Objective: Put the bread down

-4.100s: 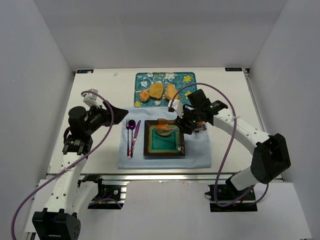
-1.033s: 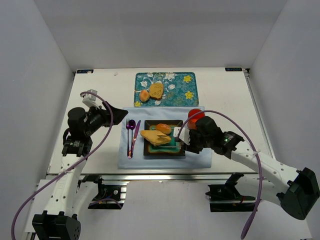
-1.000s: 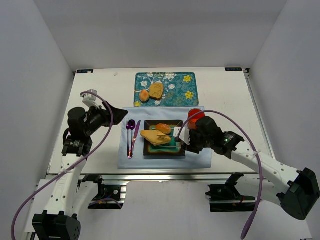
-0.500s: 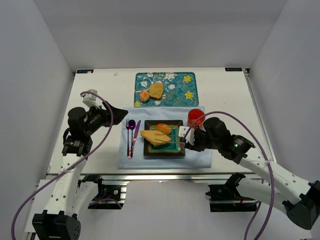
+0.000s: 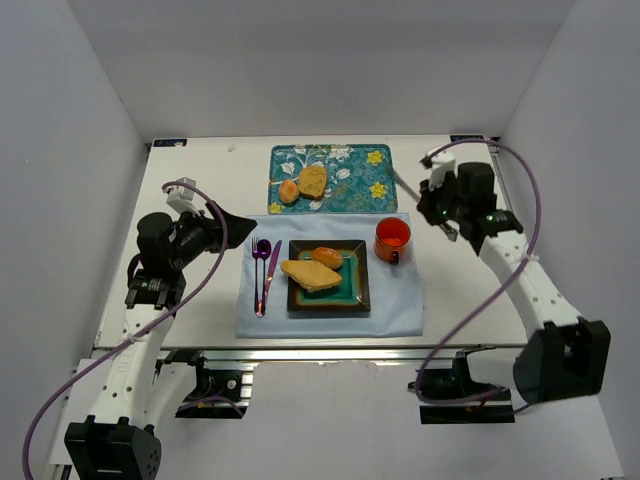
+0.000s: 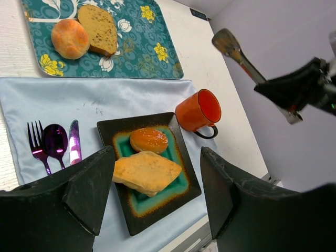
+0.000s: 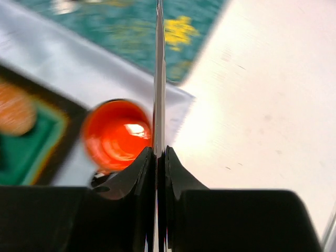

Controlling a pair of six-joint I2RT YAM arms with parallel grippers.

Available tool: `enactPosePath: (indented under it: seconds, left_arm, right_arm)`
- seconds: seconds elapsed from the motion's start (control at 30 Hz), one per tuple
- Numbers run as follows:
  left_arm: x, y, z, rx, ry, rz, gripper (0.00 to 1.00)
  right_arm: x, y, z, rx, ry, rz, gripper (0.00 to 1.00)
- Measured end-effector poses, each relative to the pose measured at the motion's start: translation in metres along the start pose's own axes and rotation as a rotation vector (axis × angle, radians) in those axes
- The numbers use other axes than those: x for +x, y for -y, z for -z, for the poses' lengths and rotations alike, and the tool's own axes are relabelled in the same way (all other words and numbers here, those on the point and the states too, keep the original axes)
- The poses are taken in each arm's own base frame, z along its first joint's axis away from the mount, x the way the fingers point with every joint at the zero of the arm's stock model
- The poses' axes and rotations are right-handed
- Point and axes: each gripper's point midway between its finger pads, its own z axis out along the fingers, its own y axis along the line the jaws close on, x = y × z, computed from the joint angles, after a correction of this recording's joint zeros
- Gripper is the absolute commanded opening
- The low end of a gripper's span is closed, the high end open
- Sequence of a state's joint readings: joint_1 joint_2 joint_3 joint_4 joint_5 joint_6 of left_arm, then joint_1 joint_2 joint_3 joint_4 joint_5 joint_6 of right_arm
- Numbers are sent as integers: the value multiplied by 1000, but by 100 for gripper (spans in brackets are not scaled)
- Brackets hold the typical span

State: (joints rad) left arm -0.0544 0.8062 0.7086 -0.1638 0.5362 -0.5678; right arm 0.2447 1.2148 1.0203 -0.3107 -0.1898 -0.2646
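Item: bread, four pieces. Two lie on the square plate (image 5: 362, 300): a flat slice (image 5: 310, 273) and a small roll (image 5: 327, 257) behind it. Two more, a round bun (image 5: 288, 191) and a seeded slice (image 5: 313, 180), sit on the patterned tray (image 5: 365, 185) beyond the plate. An orange mug (image 5: 391, 240) stands just beside the plate's edge nearer the right arm (an obstacle on the route). Cutlery (image 5: 262, 262) lies at the opposite edge. The right gripper (image 7: 159, 153) is up beyond the mug, fingers pressed together on a thin metal utensil (image 6: 227, 41). The left gripper (image 6: 156, 152) hovers on the cutlery side, fingers spread, empty. Handling note, as judged: open the tongs around a tray piece, squeeze them shut on it, carry it level past the mug, and set it on the plate's bare part.
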Motion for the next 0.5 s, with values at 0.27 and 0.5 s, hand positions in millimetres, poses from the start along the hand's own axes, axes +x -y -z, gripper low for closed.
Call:
enactPosePath:
  seconds: [0.27, 0.5]
  left_arm:
    - [2, -2, 0, 0, 0, 1, 75]
    - [2, -2, 0, -1, -1, 1, 75]
  right_arm:
    - [92, 111, -26, 240, -244, -318, 2]
    - [166, 138, -26, 331, -374, -467, 18]
